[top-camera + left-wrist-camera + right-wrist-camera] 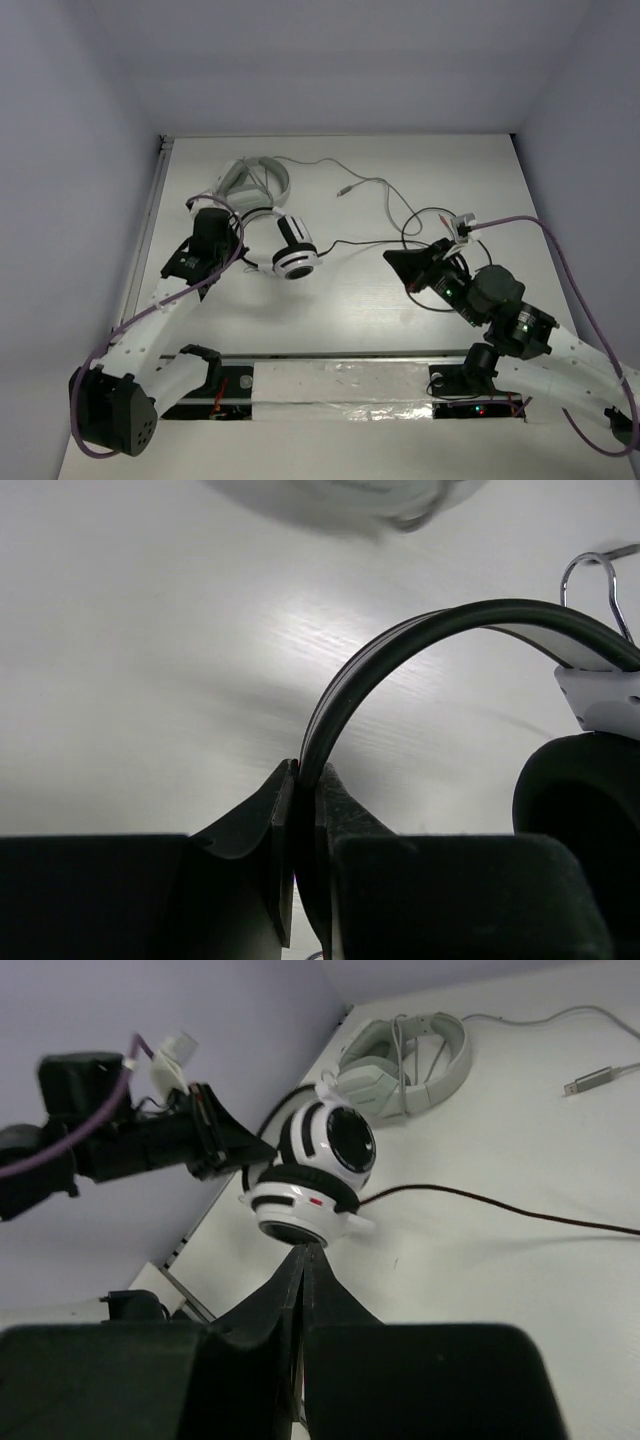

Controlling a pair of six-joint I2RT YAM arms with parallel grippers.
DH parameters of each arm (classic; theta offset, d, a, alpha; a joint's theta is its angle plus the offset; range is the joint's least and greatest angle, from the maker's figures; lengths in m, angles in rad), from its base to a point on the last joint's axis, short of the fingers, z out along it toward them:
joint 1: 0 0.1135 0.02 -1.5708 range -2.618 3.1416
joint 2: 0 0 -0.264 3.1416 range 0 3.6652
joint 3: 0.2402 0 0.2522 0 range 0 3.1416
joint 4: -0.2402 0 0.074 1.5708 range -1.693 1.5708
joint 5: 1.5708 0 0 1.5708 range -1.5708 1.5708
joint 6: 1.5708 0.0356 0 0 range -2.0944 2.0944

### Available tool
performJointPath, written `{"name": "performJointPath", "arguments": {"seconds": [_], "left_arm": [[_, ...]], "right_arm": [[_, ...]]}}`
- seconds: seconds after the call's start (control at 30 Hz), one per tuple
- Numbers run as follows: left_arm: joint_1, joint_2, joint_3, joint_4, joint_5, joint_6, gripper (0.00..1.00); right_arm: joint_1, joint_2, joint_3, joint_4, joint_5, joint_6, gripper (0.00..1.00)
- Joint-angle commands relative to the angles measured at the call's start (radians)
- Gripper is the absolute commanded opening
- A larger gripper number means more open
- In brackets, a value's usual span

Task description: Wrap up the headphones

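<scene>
White table [350,320], pale lilac walls [80,150]. Headphones [297,262] left of centre in top view: glossy white/black earcups [340,1150], thin black headband [420,630], black cable [355,242] trailing right. Grey pair [255,178] just behind, upper left. Left gripper [237,243] reaches in from lower left, jaws pinching headband. Right gripper [392,258] raised at centre-right, pointing at earcups, jaws pressed together, nothing visible between.

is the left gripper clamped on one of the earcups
No, the left gripper is shut on the thin black headband, and the black-padded earcup sits off to one side, clear of it.
</scene>
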State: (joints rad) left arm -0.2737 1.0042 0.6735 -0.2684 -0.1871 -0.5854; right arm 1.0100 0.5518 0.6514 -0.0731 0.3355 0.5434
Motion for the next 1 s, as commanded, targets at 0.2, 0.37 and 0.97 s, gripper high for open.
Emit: {"name": "performJointPath", "arguments": {"seconds": [0.2,0.37,0.97], "left_arm": [[-0.024,-0.078,0.415,-0.186,0.223,0.088,0.00],[-0.024,-0.038,0.573,-0.210,0.279,0.145,0.00],[-0.024,0.131,0.847,-0.155,0.489,0.211,0.00]], "right_arm": [[0.007,0.086,0.019,0.101,-0.038,-0.054,0.00],[0.007,0.111,0.013,0.136,-0.001,-0.080,0.00],[-0.110,0.272,-0.065,0.340,-0.257,-0.224,0.77]]}}
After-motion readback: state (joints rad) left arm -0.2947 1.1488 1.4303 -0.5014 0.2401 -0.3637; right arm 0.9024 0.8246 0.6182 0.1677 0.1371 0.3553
